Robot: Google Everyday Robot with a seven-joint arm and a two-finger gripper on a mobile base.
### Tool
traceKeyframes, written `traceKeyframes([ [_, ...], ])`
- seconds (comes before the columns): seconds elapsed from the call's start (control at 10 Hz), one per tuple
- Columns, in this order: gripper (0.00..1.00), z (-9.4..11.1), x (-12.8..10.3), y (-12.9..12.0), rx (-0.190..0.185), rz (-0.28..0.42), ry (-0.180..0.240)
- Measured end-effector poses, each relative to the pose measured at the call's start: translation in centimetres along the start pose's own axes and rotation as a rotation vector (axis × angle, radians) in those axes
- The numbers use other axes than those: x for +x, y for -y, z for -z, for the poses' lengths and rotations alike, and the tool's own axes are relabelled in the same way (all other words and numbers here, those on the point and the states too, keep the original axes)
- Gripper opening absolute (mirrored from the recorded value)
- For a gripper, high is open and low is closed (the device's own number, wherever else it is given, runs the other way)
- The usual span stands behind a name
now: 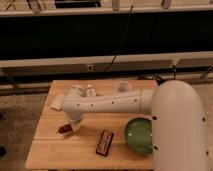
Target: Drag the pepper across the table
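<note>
The pepper (63,129) is a small dark red-brown piece low over the left part of the light wooden table (60,155). My gripper (70,127) points down at the end of the white arm (107,102), which reaches from the right across the table. The gripper is shut on the pepper, which sticks out to its left just above the table surface.
A black rectangular box with red markings (104,142) lies at the front middle. A green bowl (139,135) sits to its right, partly behind my white arm housing (180,130). A small white bottle (90,91) and a clear cup (121,87) stand near the far edge.
</note>
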Motion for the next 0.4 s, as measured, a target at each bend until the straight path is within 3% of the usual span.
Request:
traceKeyframes([
  [0.4,0.00,1.0,2.0,-0.7,0.026,-0.033,0.005],
])
